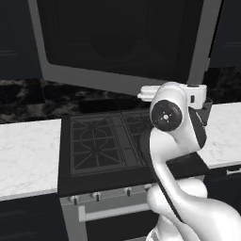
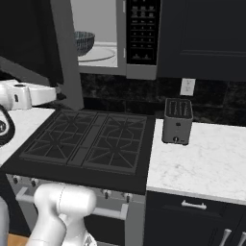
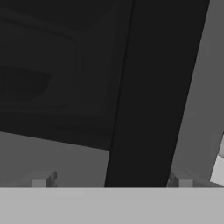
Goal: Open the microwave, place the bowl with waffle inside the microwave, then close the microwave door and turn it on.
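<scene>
Now | gripper spread, empty | microwave door handle bar between its fingertips, close ahead

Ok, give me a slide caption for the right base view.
Microwave door swung open, bowl already on the turntable inside the microwave, above the stove and beside the toaster.
</scene>
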